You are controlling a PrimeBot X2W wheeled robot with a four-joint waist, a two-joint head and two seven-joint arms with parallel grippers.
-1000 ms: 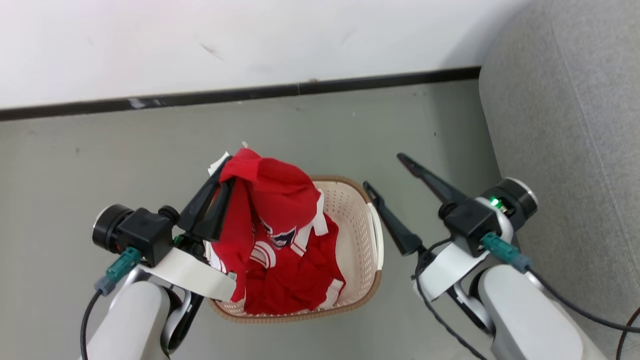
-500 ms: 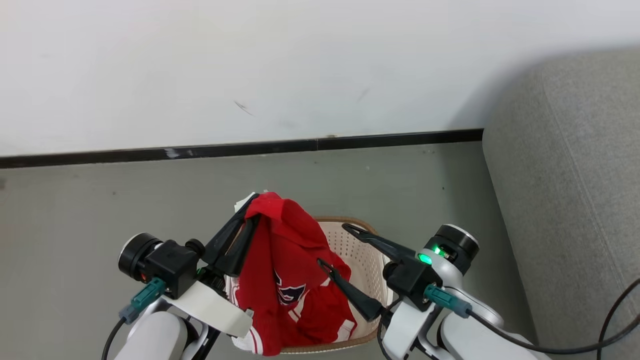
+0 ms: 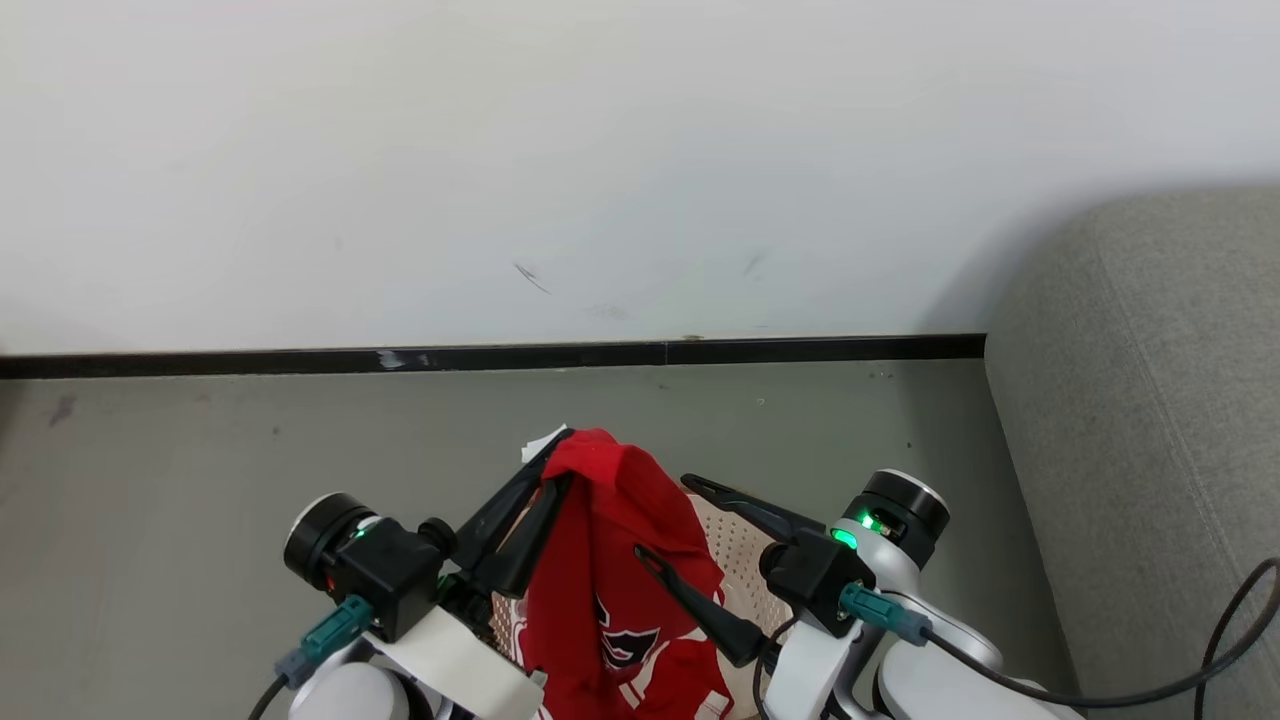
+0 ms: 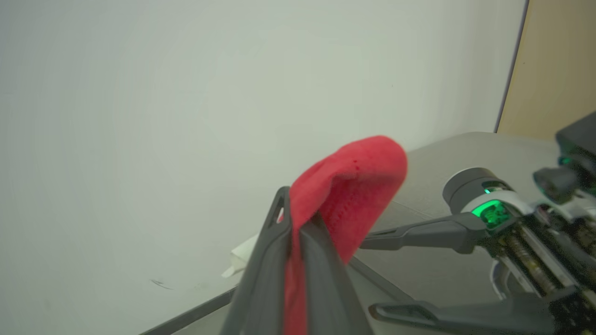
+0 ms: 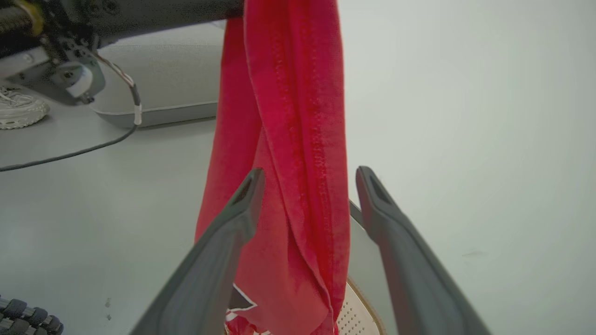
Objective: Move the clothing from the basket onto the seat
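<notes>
My left gripper [image 3: 560, 455] is shut on the top fold of a bright red garment [image 3: 610, 560]. The garment hangs down from it, with its black-and-white emblem [image 3: 625, 640] low on the cloth. In the left wrist view the red garment [image 4: 354, 186] bulges over the closed left gripper [image 4: 295, 223]. My right gripper [image 3: 665, 517] is open just right of the cloth. In the right wrist view the right gripper [image 5: 309, 176] has the hanging garment [image 5: 288, 139] showing in the gap between its tips. The cream basket [image 3: 735, 545] sits below, mostly hidden. The grey sofa [image 3: 1150, 420] stands at the right.
A white wall [image 3: 600, 150] with a black skirting strip [image 3: 500, 357] runs across behind the grey floor [image 3: 200, 440]. A black cable [image 3: 1150, 690] trails from my right arm beside the sofa. In the right wrist view a white shoe [image 5: 18, 109] is on the floor.
The head camera has tilted up. My left gripper has lifted the red garment higher out of the basket. My right gripper has swung in from beside the basket to the hanging cloth.
</notes>
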